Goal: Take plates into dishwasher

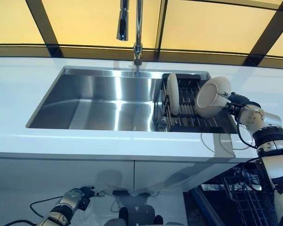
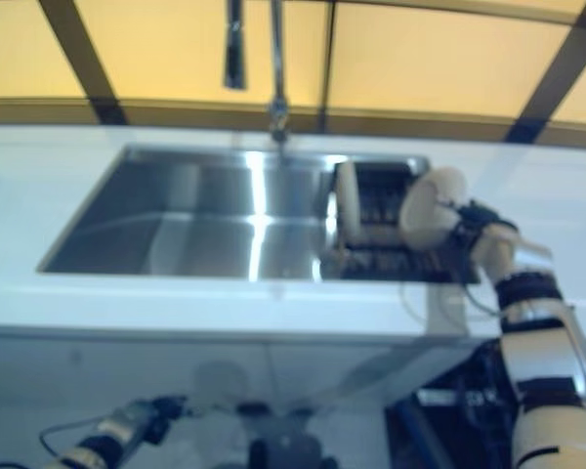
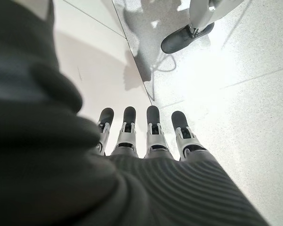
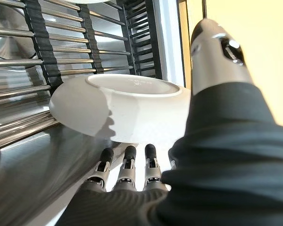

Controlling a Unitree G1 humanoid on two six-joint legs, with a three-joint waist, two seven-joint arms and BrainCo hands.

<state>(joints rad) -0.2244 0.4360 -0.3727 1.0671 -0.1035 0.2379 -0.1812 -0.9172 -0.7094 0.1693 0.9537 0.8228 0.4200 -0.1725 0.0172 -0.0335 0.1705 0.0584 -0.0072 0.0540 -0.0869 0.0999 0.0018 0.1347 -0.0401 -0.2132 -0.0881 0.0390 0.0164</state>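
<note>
1. Plate (image 1: pixel 211 96) stood on edge by right hand (image 1: pixel 236 104), at right end of rack (image 1: pixel 193 123); fingers (image 4: pixel 128 165) spread and straight beside it, not yet closed on it. Probably about to be gripped for slotting into a dishwasher.
2. Second plate (image 1: pixel 172 93) stood on edge inside rack, at its left end, propped between the bars; likely left to drain and next to be fetched.
3. Rack seated in right part of sink (image 1: pixel 104 101), its bars spanning the basin; faucet (image 1: pixel 137 29) rose behind sink, left of rack.
4. Dishwasher basket (image 1: pixel 243 195) glimpsed well below rack and to the right, under worktop (image 1: pixel 19 89); judged the destination for the plate by right hand, not yet reached.
5. Left hand (image 1: pixel 78 195) hung low, far below and left of rack, under the counter front; fingers (image 3: pixel 153 127) straight and side by side over the floor, holding nothing.
6. Count: two plates, one rack, one sink, one faucet.
</note>
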